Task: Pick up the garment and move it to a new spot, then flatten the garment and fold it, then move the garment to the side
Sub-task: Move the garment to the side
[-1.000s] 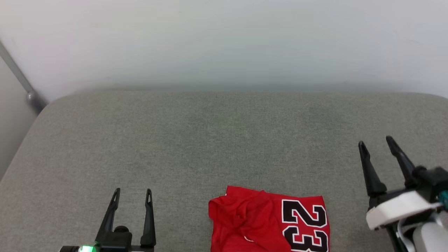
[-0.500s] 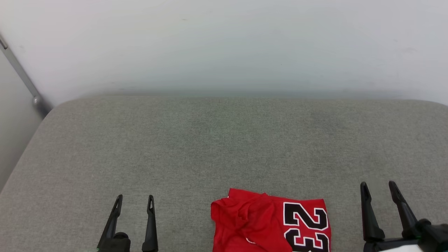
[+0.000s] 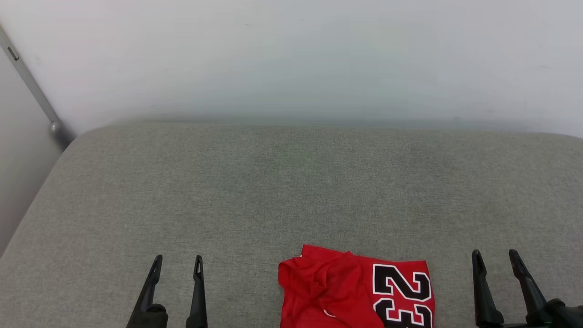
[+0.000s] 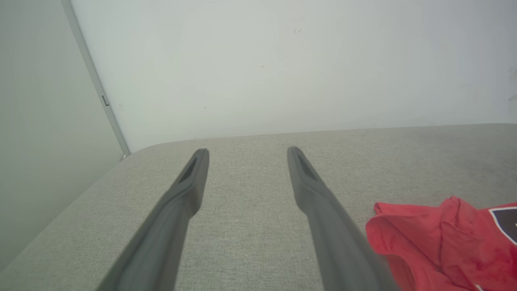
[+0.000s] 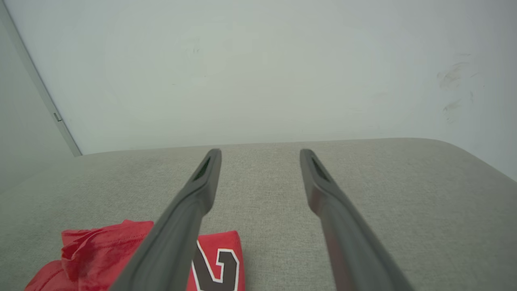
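Surface: a grey woven upholstered pad [image 3: 273, 191] with rounded corners, wide and flat.
Room: a plain white wall [image 3: 291, 59] stands right behind the pad; at the far left a thin grey metal strip [image 3: 32, 86] runs down the wall to the pad's corner.
Garment: the red jersey [image 3: 337, 291] lies folded on the near part of the pad, between the two grippers and apart from both. The black "23" with white outline is on its right half, and its left half is creased red cloth. The lower part is cut by the picture edge.
Left gripper [image 3: 178, 258]: its fingers are spread wide, nothing is between them, and it is over bare pad.
Right gripper [image 3: 494, 253]: also spread wide and holding nothing.
Left wrist view: shows the pad's left rounded corner, and just a small corner of the black print.
Right wrist view: shows the pad's right rounded corner and faint grey scuff marks [image 5: 454, 76] on the wall; of the number, one "2" shows there.
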Controlling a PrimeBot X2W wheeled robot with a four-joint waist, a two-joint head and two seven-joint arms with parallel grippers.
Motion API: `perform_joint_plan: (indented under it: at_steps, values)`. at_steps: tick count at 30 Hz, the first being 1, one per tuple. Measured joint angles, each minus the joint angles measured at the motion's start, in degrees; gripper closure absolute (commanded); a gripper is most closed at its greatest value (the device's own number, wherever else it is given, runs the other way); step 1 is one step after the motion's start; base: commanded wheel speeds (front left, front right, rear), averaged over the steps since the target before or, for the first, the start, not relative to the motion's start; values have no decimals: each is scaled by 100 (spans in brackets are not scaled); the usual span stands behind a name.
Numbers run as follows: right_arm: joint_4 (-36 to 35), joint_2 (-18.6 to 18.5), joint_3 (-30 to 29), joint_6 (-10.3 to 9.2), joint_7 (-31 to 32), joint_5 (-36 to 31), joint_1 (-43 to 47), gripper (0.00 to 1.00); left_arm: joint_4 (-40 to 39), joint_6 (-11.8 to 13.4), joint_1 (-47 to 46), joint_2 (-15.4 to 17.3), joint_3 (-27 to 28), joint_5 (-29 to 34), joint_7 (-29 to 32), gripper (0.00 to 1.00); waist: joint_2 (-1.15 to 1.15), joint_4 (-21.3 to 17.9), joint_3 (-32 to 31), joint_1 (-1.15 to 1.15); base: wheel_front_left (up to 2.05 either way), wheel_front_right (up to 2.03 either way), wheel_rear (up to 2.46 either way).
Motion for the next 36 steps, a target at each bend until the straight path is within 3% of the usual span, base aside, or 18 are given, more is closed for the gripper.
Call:
perform_joint_plan:
  at_steps: [4,8,15,20,27,30,36]
  values:
    - [-24,9,-108,-1,1,242,-161,0,7,-31,0,-41,54,2,0,0,0,-4,12,0,0,0,0]
    - [-226,-38,-166,1,-1,-37,-785,0,21,-73,-2,-80,87,10,0,0,0,-24,25,0,0,0,0]
    - [-155,-876,-20,0,226,-30,-1951,0,57,-123,-59,-123,119,51,0,0,0,19,61,0,0,0,0]
    - [140,-1770,750,0,2070,808,-2216,0,75,-164,-58,-140,185,53,0,0,0,90,75,0,0,0,0]
    - [157,-3075,1629,0,4732,2967,-2068,0,70,-182,-59,-153,255,68,0,0,0,133,165,0,0,0,0]
    - [266,-3382,1845,0,5577,3822,-1855,0,69,-210,-69,-172,253,75,0,0,0,161,240,0,0,0,0]
    - [557,-3368,1891,0,6140,4875,-1749,0,47,-235,-294,-211,221,103,0,0,0,261,546,0,0,0,0]
